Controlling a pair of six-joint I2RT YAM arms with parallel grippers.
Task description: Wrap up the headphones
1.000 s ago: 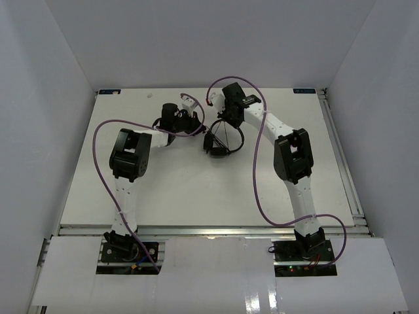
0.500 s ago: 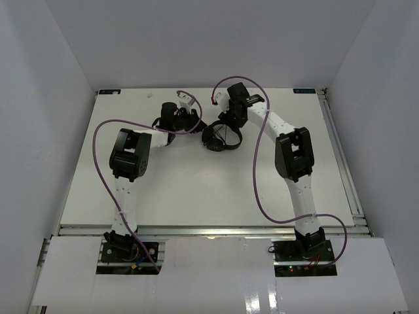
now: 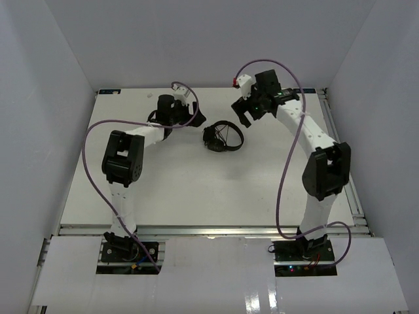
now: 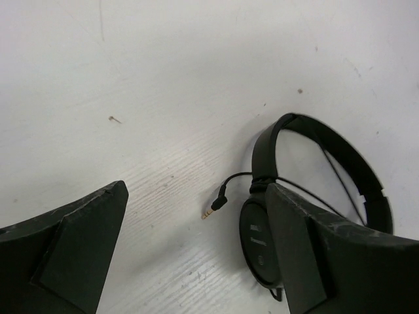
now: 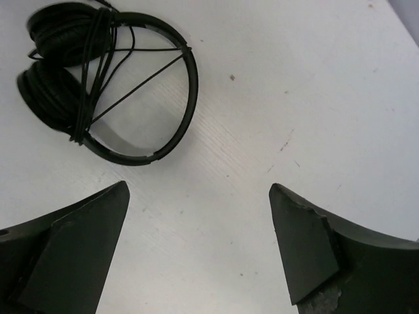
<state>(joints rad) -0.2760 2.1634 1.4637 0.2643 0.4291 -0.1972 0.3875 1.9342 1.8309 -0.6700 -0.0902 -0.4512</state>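
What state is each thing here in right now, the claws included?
Headphones: lying on the table, held by nothing.
Cord: wound around the headphones.
Plug: loose end, lying on the table.
Left claw: open, empty.
Right claw: open, empty.

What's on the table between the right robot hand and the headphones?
Nothing. Only bare white table lies between the right gripper and the headphones, as the right wrist view shows.

right end effector [image 3: 247, 112] withdrawn, headphones [image 3: 223, 137] released
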